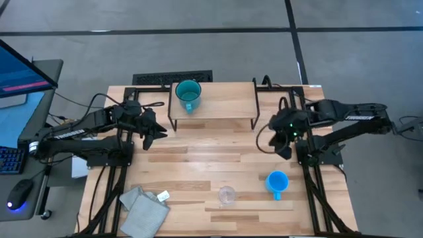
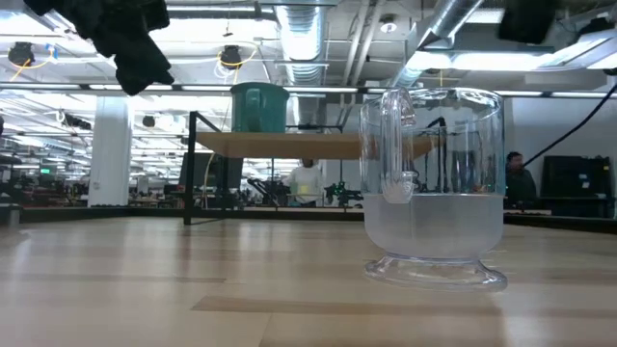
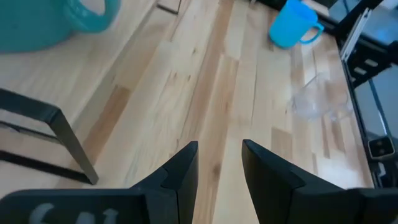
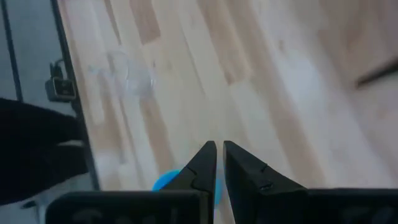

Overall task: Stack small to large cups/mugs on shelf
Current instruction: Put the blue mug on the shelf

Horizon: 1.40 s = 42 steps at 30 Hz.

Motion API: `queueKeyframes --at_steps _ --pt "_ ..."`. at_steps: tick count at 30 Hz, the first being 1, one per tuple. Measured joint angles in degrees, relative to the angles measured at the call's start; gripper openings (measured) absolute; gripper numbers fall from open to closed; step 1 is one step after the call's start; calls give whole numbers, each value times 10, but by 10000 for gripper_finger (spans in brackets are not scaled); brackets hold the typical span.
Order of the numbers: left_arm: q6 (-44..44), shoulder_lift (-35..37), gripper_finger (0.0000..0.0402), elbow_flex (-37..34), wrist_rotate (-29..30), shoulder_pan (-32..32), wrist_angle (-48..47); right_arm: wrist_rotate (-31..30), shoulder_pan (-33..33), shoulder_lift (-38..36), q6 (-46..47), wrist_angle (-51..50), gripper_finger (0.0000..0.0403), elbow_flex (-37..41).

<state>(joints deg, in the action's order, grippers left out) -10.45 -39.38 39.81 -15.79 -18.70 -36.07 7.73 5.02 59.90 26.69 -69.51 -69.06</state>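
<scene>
One mug is up: the teal mug [image 1: 188,95] stands on the shelf [image 1: 225,99], toward its left end. Down on the table [image 1: 198,165], the blue mug [image 1: 277,182] sits near the front right, with the clear cup [image 1: 227,195] to its left, apart from it. Left gripper [image 1: 158,131] hovers beside the shelf's left legs, fingers parted and empty. Right gripper [image 1: 283,151] hangs off the shelf's right end, fingers nearly together, holding nothing. A grey cloth [image 1: 143,206] lies at the front left corner.
</scene>
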Motion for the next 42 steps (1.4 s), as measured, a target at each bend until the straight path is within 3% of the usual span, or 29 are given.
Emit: queueKeyframes --at_steps 6,17,24,34,38,42 --pt "15 0 114 0 6 0 -7 0 39 4 141 1 54 -3" --pt "42 0 114 0 6 0 -6 0 72 18 194 9 54 -3" --pt "21 0 114 0 6 0 -6 33 78 35 157 10 67 -3" --pt "1 0 114 0 15 0 -7 74 77 64 108 15 171 -3" --pt "2 0 114 0 15 0 -22 81 89 75 89 42 197 -3" --pt "-17 0 114 0 15 0 -49 72 121 82 2 18 208 -4"
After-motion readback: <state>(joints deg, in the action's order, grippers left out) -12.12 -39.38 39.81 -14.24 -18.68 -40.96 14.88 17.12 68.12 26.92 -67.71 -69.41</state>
